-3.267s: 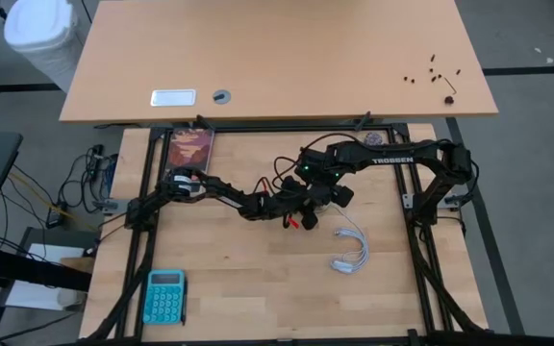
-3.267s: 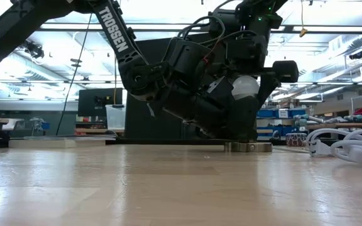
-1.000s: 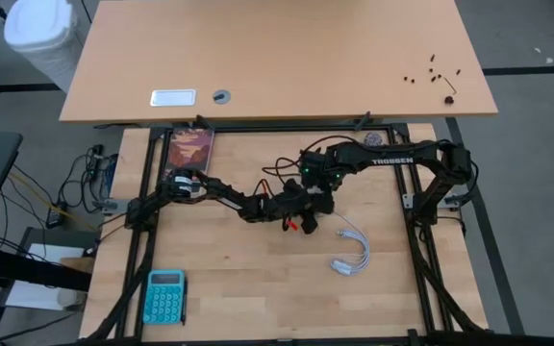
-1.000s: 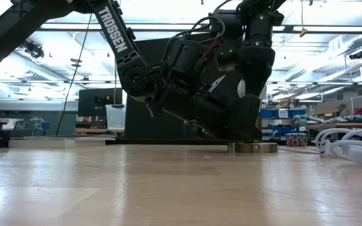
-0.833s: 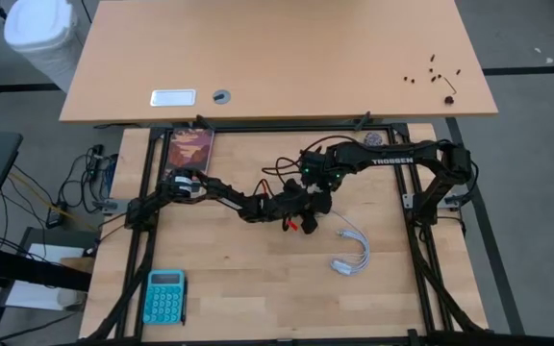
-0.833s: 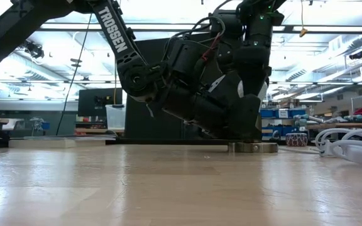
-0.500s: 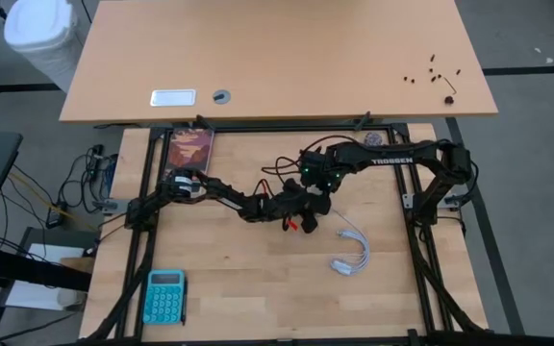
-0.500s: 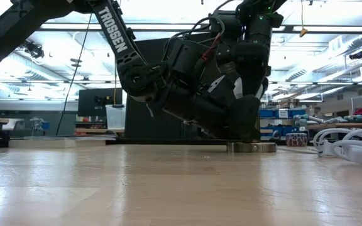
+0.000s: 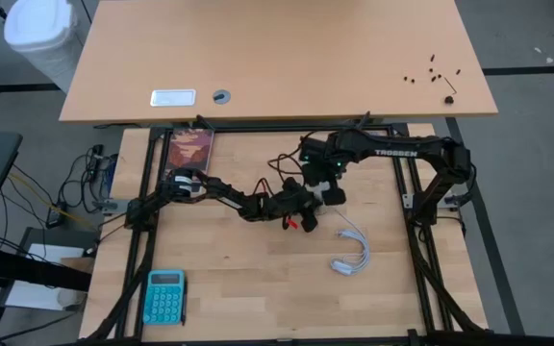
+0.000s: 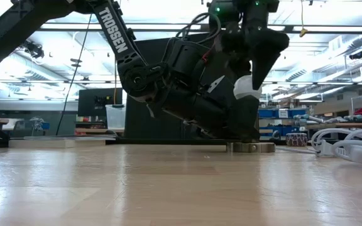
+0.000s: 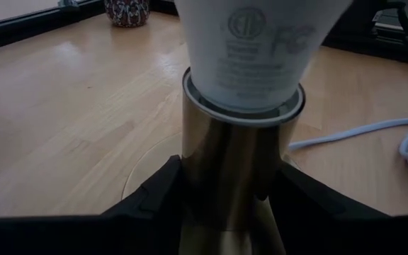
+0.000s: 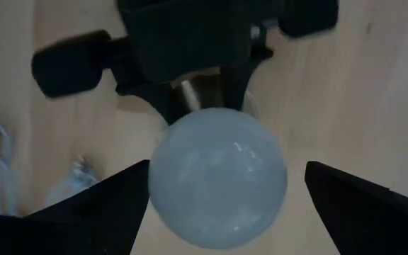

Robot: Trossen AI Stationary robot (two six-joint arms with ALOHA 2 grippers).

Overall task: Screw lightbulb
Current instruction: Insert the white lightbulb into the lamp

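The white lightbulb [image 11: 250, 49] stands upright with its narrow end in the top of a brass socket [image 11: 229, 177]. The socket's round base [image 10: 249, 147] rests on the table near the middle. My left gripper [image 11: 232, 212] is shut on the socket's stem. My right gripper [image 12: 225, 212] is open just above the bulb's frosted dome [image 12: 218, 184], one finger on either side; I cannot tell whether it touches. The low view shows the bulb [image 10: 247, 88] bare below the right fingers [image 10: 266, 56]. My left gripper pinches the socket's brass stem [image 11: 190, 177] between its two fingers, just below the bulb's collar. The fingers [image 11: 158, 195] come nearly level from the table's left and lie across the stem. The socket stands upright with its base on the table.
A coiled white cable [image 9: 351, 252] lies on the table to the right of the socket, toward the near edge. A teal calculator [image 9: 164, 296] lies at the near left, a book [image 9: 190, 149] at the far left. A small patterned pot [image 9: 373, 139] stands at the far edge.
My right gripper has risen off the bulb and gone a little toward the table's far edge. The bulb, partly hidden by that gripper in the low view before, still shows below it and stays in the socket. My left gripper and the socket have kept still.
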